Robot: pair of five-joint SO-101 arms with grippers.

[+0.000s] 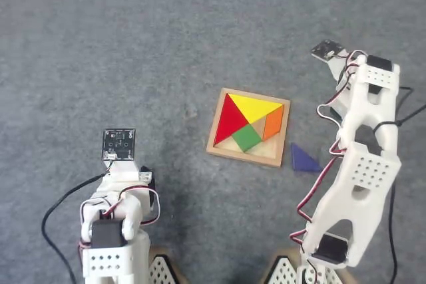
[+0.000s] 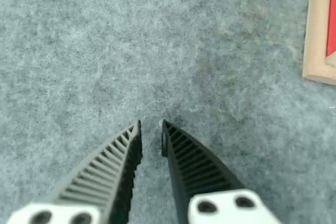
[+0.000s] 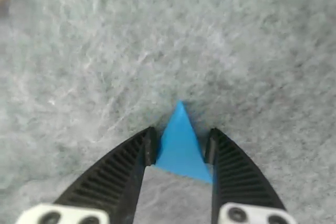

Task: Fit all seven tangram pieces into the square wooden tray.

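Note:
The square wooden tray [image 1: 214, 139] lies mid-table and holds a red triangle [image 1: 231, 119], a yellow triangle [image 1: 256, 106], a green square [image 1: 246, 138] and an orange parallelogram [image 1: 273, 123]. A dark blue triangle [image 1: 304, 158] lies flat on the carpet just off the tray's near right corner. My right gripper [image 3: 180, 135] is shut on a light blue triangle [image 3: 181, 150], one finger against each side, close above the carpet. My left gripper [image 2: 151, 125] is shut with nothing in it, low over bare carpet, left of the tray's corner [image 2: 316, 35].
Grey carpet covers the whole table. The right arm [image 1: 363, 164] rises tall to the right of the tray and the dark blue triangle. The left arm [image 1: 114, 217] stands at the near left. The carpet ends at a pale wall at the far side.

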